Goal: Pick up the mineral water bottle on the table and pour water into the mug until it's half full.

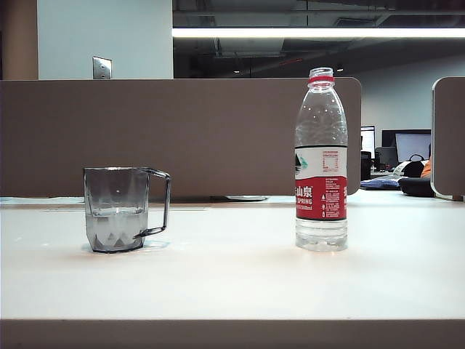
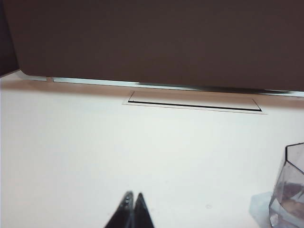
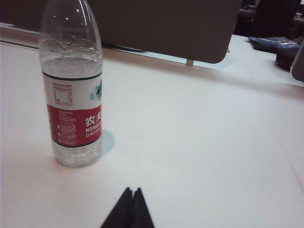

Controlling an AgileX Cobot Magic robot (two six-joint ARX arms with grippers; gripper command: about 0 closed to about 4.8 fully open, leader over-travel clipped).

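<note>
Upright on table (image 1: 232, 283): mug (image 1: 120, 211) lower left with water (image 1: 115, 225), bottle (image 1: 320, 163) right of centre, well apart. Left gripper (image 2: 131, 199) pinched closed beside mug, right gripper (image 3: 131, 194) likewise near bottle, holding nothing.

Office backdrop behind the work surface

A brown partition panel (image 1: 182, 134) stands upright along the far edge, with a second panel (image 1: 449, 134) at the right and a gap between them. Through the gap show dark monitors (image 1: 407, 145) and a dark bag (image 1: 415, 185) on a far desk. A ceiling light strip (image 1: 320, 33) glows overhead. A wall switch plate (image 1: 102, 67) sits above the partition at left.
</note>
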